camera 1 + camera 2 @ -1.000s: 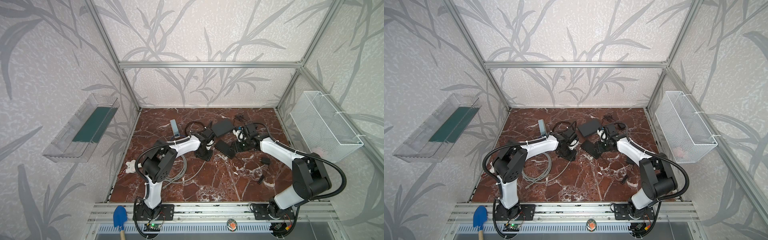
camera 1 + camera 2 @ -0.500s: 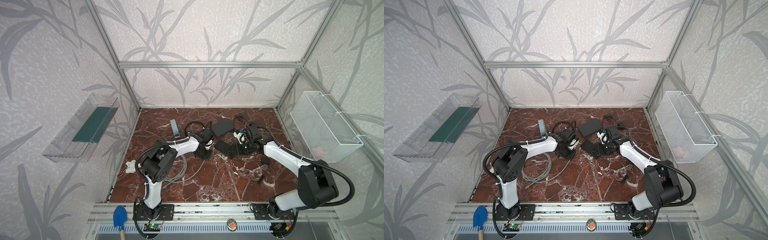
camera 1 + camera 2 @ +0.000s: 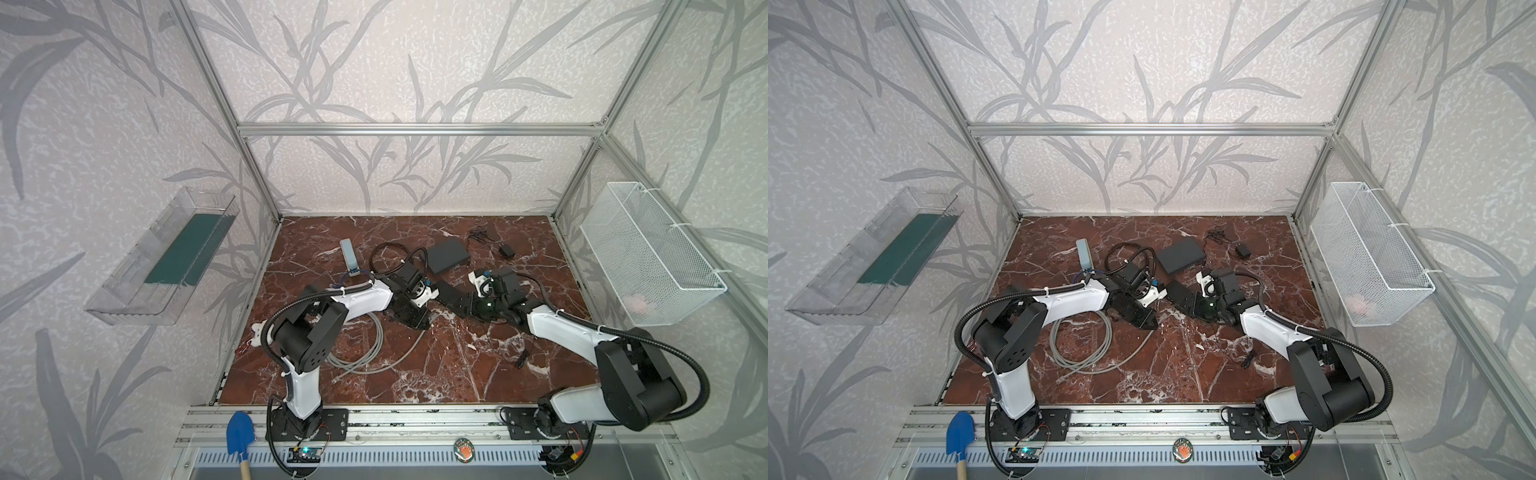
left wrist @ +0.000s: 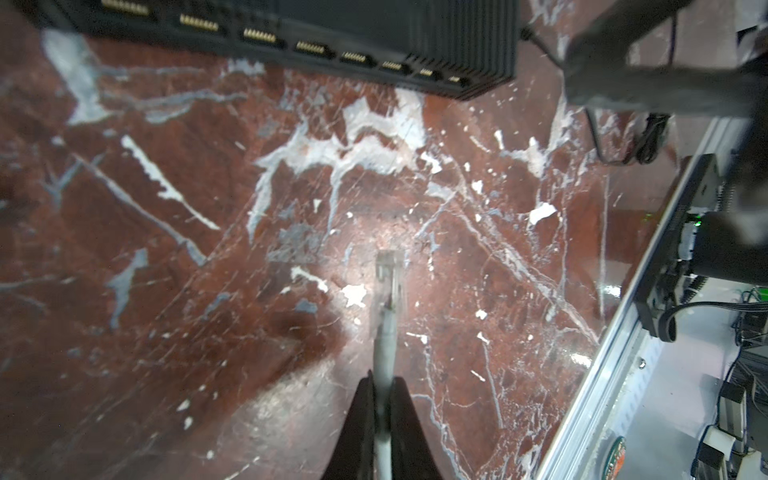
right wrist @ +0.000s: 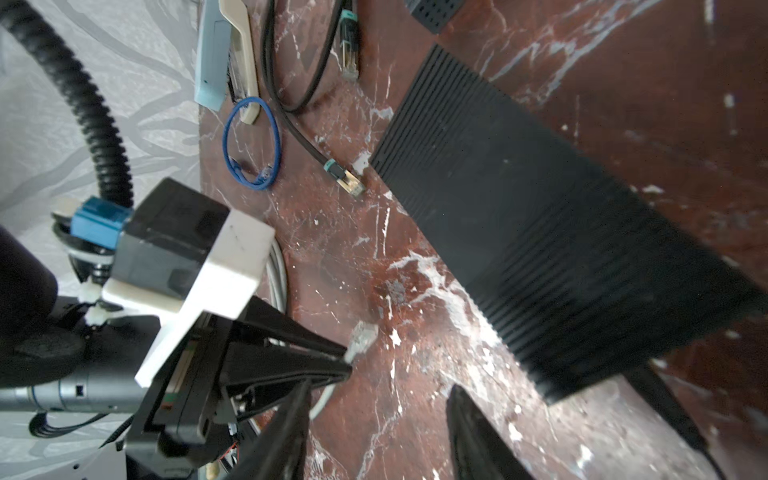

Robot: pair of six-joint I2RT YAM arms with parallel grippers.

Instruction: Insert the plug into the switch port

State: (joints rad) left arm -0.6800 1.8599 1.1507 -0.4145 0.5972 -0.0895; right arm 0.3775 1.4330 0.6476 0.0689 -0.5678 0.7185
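Observation:
The clear plug (image 4: pixel 390 274) on the end of a grey cable (image 4: pixel 384 345) hangs just above the marble floor. My left gripper (image 4: pixel 382 384) is shut on the cable right behind it. Ahead of the plug lies the black ribbed switch (image 4: pixel 415 29), its row of ports (image 4: pixel 309 49) facing it from a short gap away. In the right wrist view the plug (image 5: pixel 362 337) sticks out of the left gripper (image 5: pixel 343 365), beside the switch (image 5: pixel 561 232). My right gripper (image 5: pixel 378 397) stands open and empty over bare floor between them. In both top views the grippers meet mid-table at the switch (image 3: pixel 445 291) (image 3: pixel 1177 291).
A second black box (image 3: pixel 449 255) and a small adapter (image 3: pixel 506 250) lie farther back. The grey cable's coil (image 3: pixel 361 345) lies under the left arm. A black cable with gold-tipped plugs (image 5: pixel 348 183), a blue loop (image 5: pixel 251 143) and a pale blue device (image 3: pixel 348 255) lie at the back left. A wire basket (image 3: pixel 648 257) hangs on the right wall.
My left jaws have closed onto the grey cable behind the plug. The right arm's elbow has swung out toward the front right, and its jaws have narrowed a little.

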